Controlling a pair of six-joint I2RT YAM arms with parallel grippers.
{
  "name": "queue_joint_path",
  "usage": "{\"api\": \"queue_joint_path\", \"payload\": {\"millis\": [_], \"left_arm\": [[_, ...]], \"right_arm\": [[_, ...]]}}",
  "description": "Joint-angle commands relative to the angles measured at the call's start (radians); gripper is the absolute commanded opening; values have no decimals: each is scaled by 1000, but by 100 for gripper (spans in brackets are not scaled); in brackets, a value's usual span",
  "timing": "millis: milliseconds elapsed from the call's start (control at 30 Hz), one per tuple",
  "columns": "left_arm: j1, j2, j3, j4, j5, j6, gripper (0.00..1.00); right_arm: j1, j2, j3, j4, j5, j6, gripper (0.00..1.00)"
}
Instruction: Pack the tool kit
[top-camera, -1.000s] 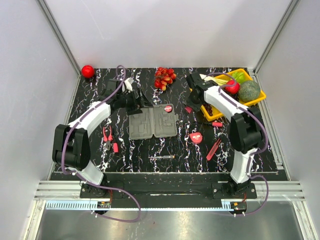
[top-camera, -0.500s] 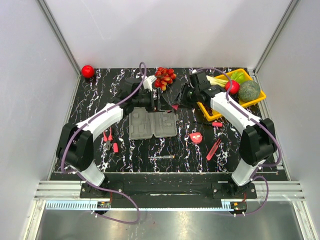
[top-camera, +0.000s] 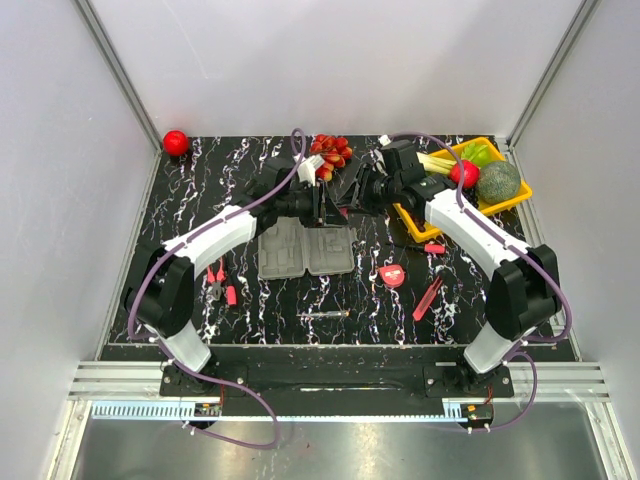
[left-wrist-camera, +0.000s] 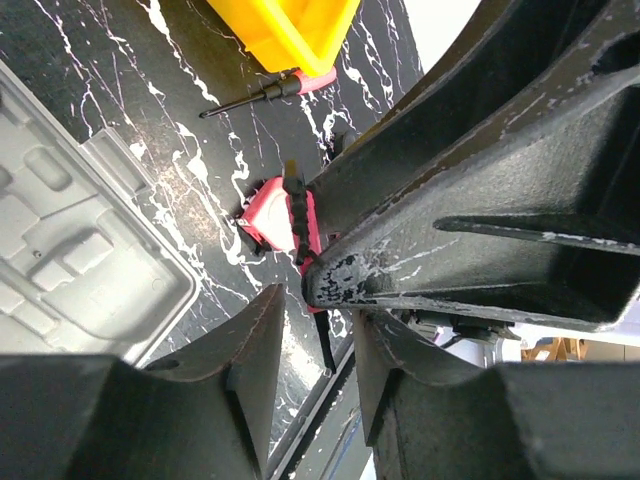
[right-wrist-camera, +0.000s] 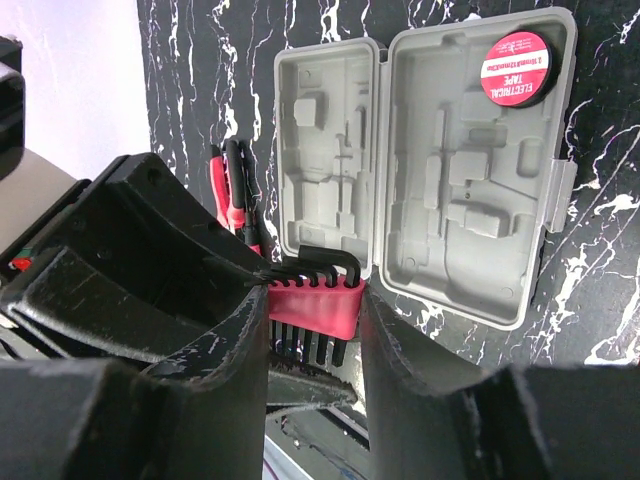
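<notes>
Holding hex keys (right-wrist-camera: 518, 68), open grey case (right-wrist-camera: 330, 150)

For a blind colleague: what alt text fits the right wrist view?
The right end effector grips a red holder of black hex keys before the open grey case, an electrical tape roll in its corner; red-handled pliers lie beside the case.
</notes>
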Motion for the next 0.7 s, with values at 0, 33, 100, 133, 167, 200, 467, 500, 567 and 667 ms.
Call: {"api": "queue_joint_path", "payload": {"millis": [0,33,100,133,167,200,467,500,567,667], "left_arm": [[-6,-13,48,18,-41,6,34],[-6,-15,48,18,-41,5,31],[-6,-19,47,18,-42,0,26],[-5,-24,48,21,-42,-3,24],[-6,-25,48,25,-42,-8,24],[-6,-32,50,25,-42,-8,24],[-9,-32,48,25,-36,-6,0],[-9,-35,48,26,-38,-5,0],[-9,-41,48,22,-36,0,0],[-9,-58,62,9,-31,0,0]], "right_arm": [[7,-57,-16,57,-36,0,20],[7,-59,-18,57,-37,-2,20],[9,-62,-24,61,-50,-3,20],[9,-63,-25,61,-48,-3,20],[9,-68,-28,61,-48,-6,20],[9,-70,-31,61,-47,-8,20],[7,-71,-33,57,-54,-5,29],[9,-73,-31,52,-53,-5,36],[9,-86,-36,58,-53,-8,56],[9,-134,-70,108,-34,-5,79]]}}
